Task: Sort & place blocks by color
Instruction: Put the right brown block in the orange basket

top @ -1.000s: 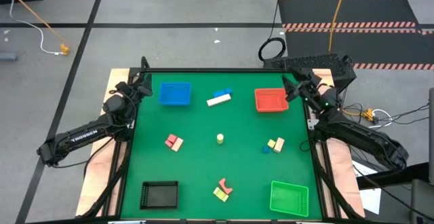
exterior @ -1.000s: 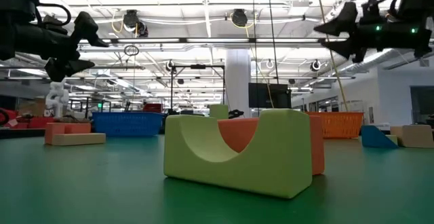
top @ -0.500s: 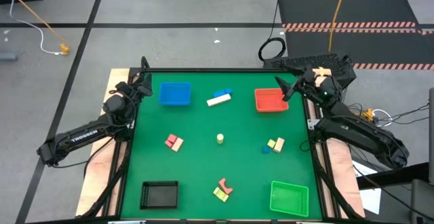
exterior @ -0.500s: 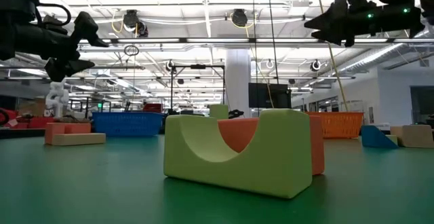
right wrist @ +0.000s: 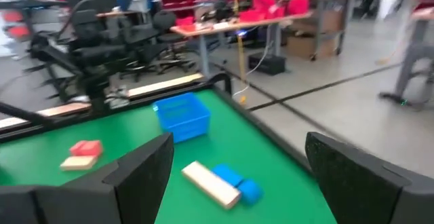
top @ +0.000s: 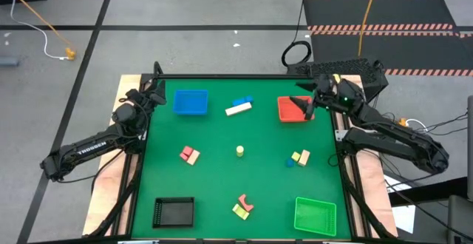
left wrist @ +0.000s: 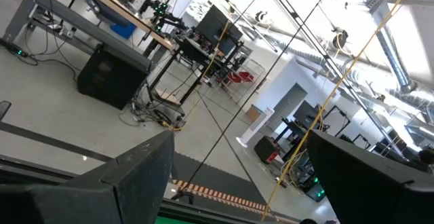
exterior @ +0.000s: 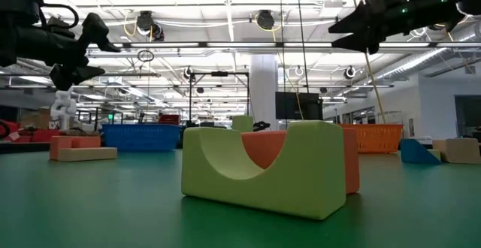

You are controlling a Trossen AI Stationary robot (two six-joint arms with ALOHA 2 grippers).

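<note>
lying scattered on green table (top: 222, 192): blocks (top: 189, 154); trays (top: 191, 102) at corners

In the low view the yellow-green arched block (exterior: 263, 169) hides most of the pink-red block (exterior: 301, 158) behind it, and the tan block (exterior: 462, 150) is cut off at the edge.

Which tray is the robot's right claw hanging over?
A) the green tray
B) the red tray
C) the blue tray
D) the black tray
B: from above, the right claw hangs open over the red tray at the table's far right, while the left claw waits by the far left edge.
</note>
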